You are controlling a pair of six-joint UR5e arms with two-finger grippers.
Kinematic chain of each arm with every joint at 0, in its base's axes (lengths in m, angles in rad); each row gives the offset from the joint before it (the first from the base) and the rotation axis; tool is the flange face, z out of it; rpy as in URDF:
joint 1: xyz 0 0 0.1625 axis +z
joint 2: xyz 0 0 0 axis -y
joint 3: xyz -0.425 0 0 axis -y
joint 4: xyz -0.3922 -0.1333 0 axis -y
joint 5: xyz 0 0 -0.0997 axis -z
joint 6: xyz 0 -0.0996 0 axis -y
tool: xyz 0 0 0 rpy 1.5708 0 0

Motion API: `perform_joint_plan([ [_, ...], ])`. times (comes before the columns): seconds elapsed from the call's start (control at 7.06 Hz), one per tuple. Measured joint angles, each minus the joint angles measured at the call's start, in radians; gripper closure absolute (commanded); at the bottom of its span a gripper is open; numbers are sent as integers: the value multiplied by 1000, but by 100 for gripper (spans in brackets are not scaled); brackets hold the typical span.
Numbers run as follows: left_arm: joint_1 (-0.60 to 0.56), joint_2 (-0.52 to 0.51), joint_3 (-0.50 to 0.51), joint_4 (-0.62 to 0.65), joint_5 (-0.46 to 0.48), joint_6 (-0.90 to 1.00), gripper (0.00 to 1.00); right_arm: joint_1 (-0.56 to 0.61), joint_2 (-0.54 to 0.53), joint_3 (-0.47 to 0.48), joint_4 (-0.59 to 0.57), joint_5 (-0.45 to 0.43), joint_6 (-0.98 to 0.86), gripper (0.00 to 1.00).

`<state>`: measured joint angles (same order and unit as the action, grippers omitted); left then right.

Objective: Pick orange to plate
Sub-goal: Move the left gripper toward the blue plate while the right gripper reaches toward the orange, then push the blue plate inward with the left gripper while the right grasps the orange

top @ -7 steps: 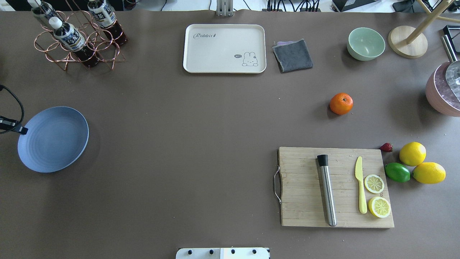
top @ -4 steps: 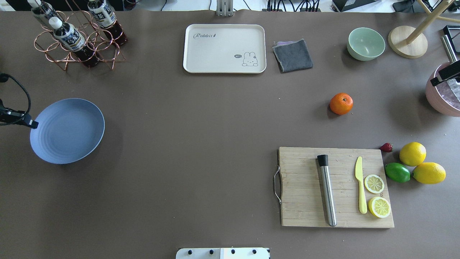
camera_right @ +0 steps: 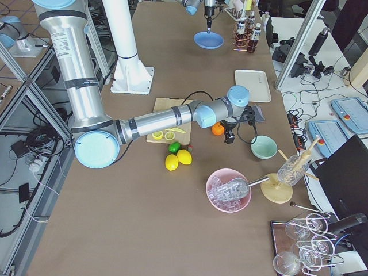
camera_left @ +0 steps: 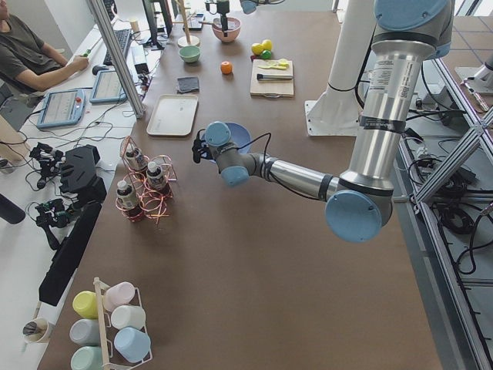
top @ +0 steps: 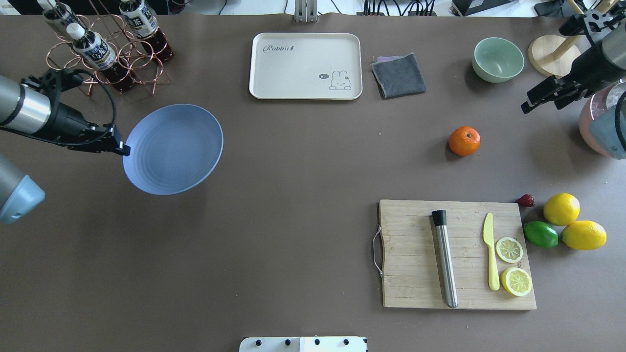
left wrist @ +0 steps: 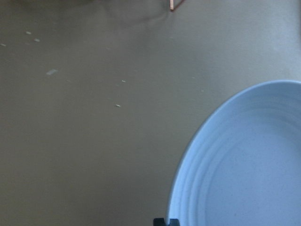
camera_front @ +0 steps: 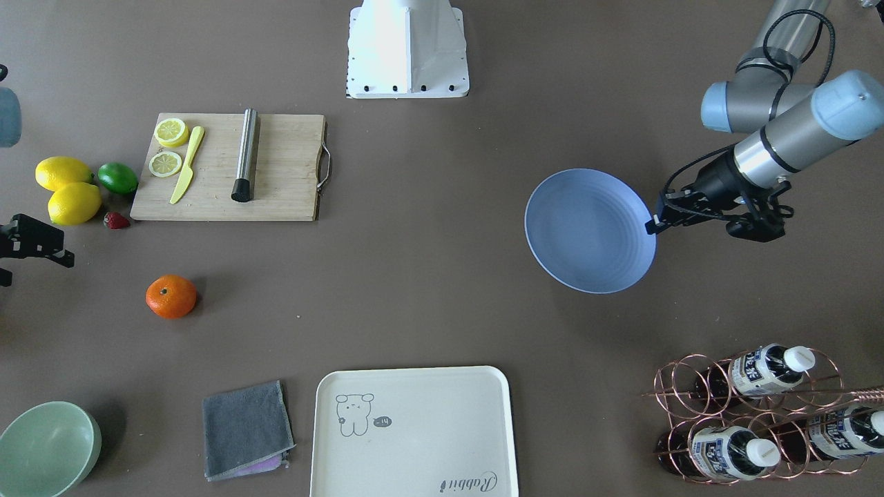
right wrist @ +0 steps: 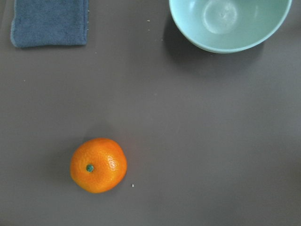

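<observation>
The orange (top: 464, 141) sits alone on the brown table, right of centre, also visible in the front view (camera_front: 170, 296) and the right wrist view (right wrist: 99, 165). My right gripper (top: 538, 105) hovers open to the right of and beyond the orange, apart from it, holding nothing. My left gripper (top: 120, 146) is shut on the left rim of the blue plate (top: 171, 149). It holds the plate slightly tilted above the table's left half, and the plate (camera_front: 587, 231) has nothing in it. In the left wrist view the plate (left wrist: 244, 169) fills the lower right.
At the far side lie a cream tray (top: 305, 66), a grey cloth (top: 398, 75) and a pale green bowl (top: 498, 59). A copper bottle rack (top: 105, 54) stands far left. Near right is a cutting board (top: 406, 254), with lemons (top: 561, 209) and a lime (top: 540, 234) beside it.
My left arm has carried the plate from the table's left edge toward the middle and farther away. My right gripper has come in from the right edge. The orange has not moved.
</observation>
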<state>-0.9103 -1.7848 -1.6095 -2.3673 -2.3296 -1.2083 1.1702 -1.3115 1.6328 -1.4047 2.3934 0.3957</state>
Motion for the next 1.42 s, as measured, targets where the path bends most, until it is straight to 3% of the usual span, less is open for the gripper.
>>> perform_joint_plan([
  [0.28,163,-93,-17,5,159,-169,100,-98,42,4,16,-72,78,0],
  [0.85,382,-249,-3,125,411,-270,100,-230,65,-17,36,-210,179,0],
  [1.42,420,-260,2,148,462,-276,100,-285,80,-93,84,-298,192,3],
])
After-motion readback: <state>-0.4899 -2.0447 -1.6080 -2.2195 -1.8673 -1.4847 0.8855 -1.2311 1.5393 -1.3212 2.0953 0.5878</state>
